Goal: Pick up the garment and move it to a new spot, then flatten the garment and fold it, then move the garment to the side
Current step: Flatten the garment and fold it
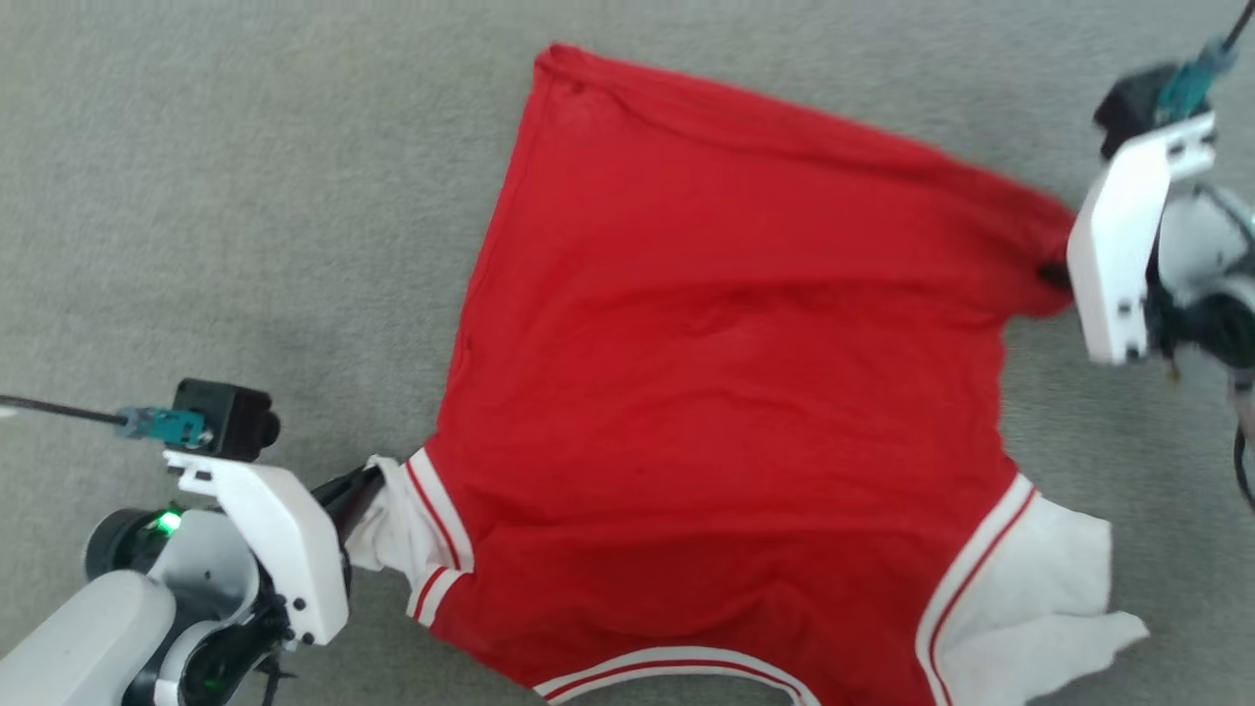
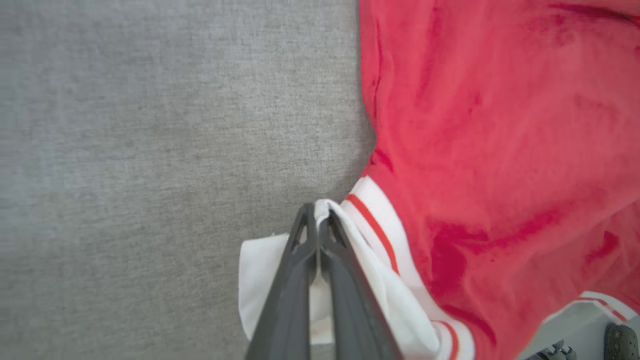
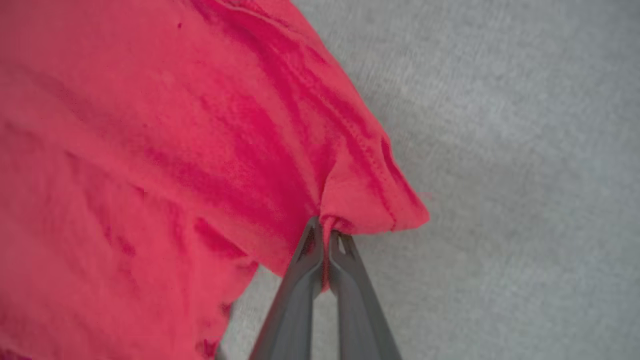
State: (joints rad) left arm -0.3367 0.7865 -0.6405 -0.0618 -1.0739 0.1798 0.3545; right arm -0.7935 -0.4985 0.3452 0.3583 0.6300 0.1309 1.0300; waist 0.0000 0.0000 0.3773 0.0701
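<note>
The garment [image 1: 726, 373], a bright-red jersey with white sleeves and red-and-white striped trim, lies spread on grey carpet, hem away from me and neck at the head view's bottom edge. My left gripper [image 1: 368, 480] is shut on the white left sleeve [image 2: 260, 280]; the dark fingers [image 2: 300, 280] pinch the cloth beside the striped seam. At the upper right, my right gripper [image 1: 1054, 275] is shut on the red hem corner [image 3: 370, 210], which bunches between the fingers [image 3: 345, 280]. The other white sleeve [image 1: 1039, 588] lies crumpled at the lower right.
Grey carpet [image 1: 225, 216] surrounds the jersey on all sides. A dark part of the robot's base [image 2: 620, 342] shows at the left wrist view's lower right corner.
</note>
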